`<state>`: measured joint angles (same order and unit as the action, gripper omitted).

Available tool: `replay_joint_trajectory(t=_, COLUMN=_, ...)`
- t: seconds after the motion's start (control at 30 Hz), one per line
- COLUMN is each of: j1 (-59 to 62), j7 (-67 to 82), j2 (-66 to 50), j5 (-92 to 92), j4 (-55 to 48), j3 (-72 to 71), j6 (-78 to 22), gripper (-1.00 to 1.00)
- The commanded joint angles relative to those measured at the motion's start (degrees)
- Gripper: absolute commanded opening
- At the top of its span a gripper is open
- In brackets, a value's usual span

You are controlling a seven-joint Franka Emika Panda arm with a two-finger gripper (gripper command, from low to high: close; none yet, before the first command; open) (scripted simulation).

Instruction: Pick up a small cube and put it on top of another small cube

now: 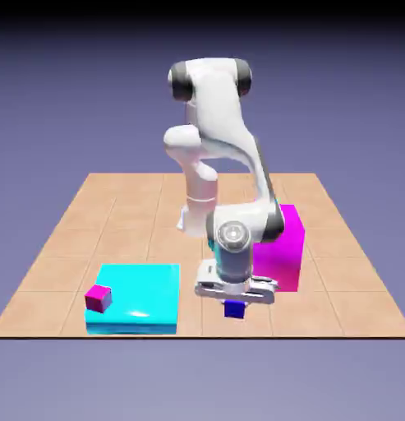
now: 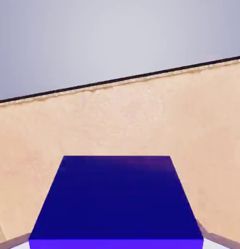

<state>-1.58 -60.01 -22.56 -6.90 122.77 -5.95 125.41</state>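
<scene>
My gripper (image 1: pixel 235 301) grips the blue cube (image 1: pixel 234 309) beside the cyan block (image 1: pixel 133 304). I judge the carry comes next: lift, then set it onto the magenta cube (image 1: pixel 98 298) resting on that block.

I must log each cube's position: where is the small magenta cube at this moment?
In the exterior view, the small magenta cube rests on the flat cyan block, at its near left corner, well left of the hand and the blue cube.
</scene>
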Motion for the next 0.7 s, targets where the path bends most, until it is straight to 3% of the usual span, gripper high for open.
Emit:
replay_joint_trajectory(t=0.0, j1=1.4, j7=-0.9, j2=1.9, j5=-0.5, j4=2.1, j3=-1.3, j6=0.3, gripper=-1.0)
replay_joint_trajectory(t=0.33, j1=15.4, j7=-8.8, j2=20.4, j5=-7.2, j4=22.6, j3=-14.6, j6=3.6, gripper=-1.0)
replay_joint_trajectory(t=0.53, j1=13.7, j7=-9.5, j2=11.2, j5=-6.2, j4=25.4, j3=-14.3, j6=15.6, gripper=-1.0)
replay_joint_trajectory(t=0.57, j1=13.7, j7=-9.5, j2=11.2, j5=-6.2, j4=25.4, j3=-14.3, j6=15.6, gripper=1.0)
replay_joint_trajectory(t=0.67, j1=14.4, j7=-9.2, j2=15.0, j5=-6.6, j4=24.2, j3=-14.4, j6=10.6, gripper=1.0)
